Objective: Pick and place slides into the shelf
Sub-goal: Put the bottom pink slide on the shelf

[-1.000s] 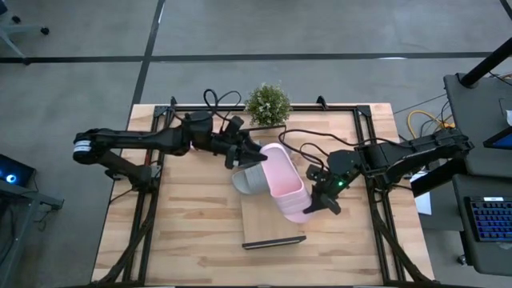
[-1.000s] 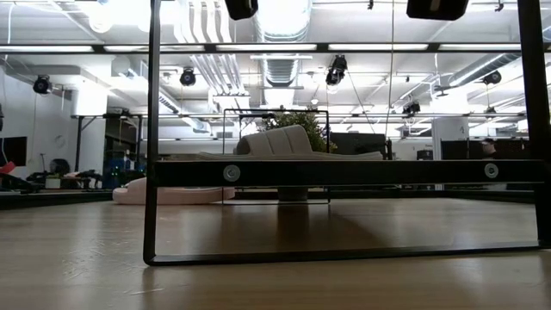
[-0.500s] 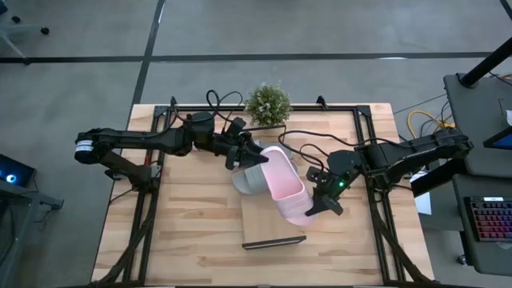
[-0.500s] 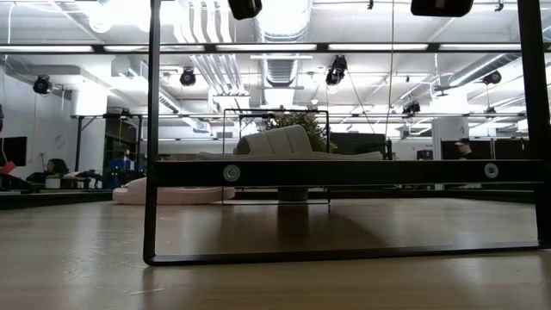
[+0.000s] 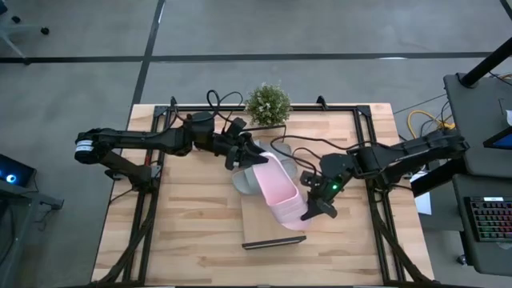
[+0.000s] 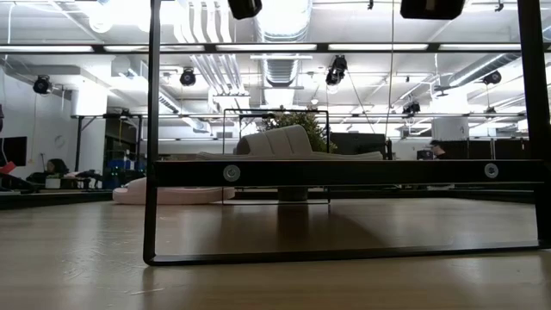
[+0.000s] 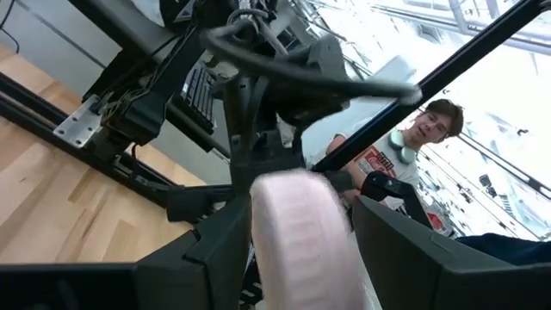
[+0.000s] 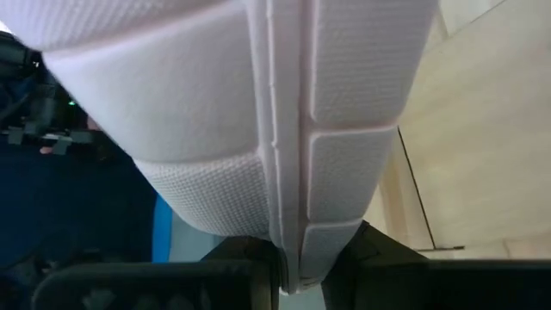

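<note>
The high view looks straight down on the whole table (image 5: 192, 232) and both arms. The low view sits at tabletop height, facing level across it into the room. Each wrist view looks along its own fingers, very close to the pink slide (image 7: 297, 232), which the high view shares.

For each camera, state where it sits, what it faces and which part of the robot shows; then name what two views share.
High: above the table, straight down; both arms, left gripper and right gripper on one pink slide.
Low: at tabletop height, level across; shelf, no arm clearly visible.
Left wrist: faces along its fingers; a person behind.
Right wrist: faces its clamped fingers.
Shared: both wrist views show that pink slide.
</note>
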You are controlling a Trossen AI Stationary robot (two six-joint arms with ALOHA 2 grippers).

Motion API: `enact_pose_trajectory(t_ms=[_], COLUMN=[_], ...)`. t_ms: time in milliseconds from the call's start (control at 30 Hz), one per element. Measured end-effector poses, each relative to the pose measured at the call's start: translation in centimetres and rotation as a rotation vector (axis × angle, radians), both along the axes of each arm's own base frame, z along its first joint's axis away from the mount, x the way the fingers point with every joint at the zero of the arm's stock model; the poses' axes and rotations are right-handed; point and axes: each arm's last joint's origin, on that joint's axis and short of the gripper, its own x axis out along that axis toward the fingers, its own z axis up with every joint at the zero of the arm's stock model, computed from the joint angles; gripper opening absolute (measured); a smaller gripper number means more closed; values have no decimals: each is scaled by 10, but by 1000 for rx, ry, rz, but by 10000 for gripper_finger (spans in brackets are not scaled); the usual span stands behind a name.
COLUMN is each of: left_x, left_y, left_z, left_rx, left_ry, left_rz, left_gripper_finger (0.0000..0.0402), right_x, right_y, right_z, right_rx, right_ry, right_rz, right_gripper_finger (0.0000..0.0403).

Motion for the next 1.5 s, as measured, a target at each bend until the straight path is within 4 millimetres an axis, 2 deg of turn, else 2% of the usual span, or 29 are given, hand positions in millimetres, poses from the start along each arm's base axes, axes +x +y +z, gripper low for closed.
enact_pose_trajectory(t_ms=[267, 667, 967, 1100, 1300, 1500], left_x=[0, -1, 4, 10, 16, 16], left_y=[-2, -4, -4, -4, -3, -3], left_z=[-2, -2, -9, -16, -24, -23], left_rx=[-1, -20, -37, -54, -58, -48], left_ry=[19, 28, 65, 99, 125, 110], left_rz=[-51, -114, -162, -178, -174, -179], left_gripper_finger=[188, 187, 186, 150, 44, 41], right_x=[13, 13, 14, 14, 14, 14], right_y=[3, 0, -1, -2, -3, -3], right_z=[0, 3, 3, 3, 3, 3], right_rx=[-12, -8, -6, -6, -5, -10], right_ry=[13, 5, 7, 7, 8, 4], right_rz=[7, -9, -16, -19, -17, -15], right_gripper_finger=[39, 39, 39, 39, 39, 41])
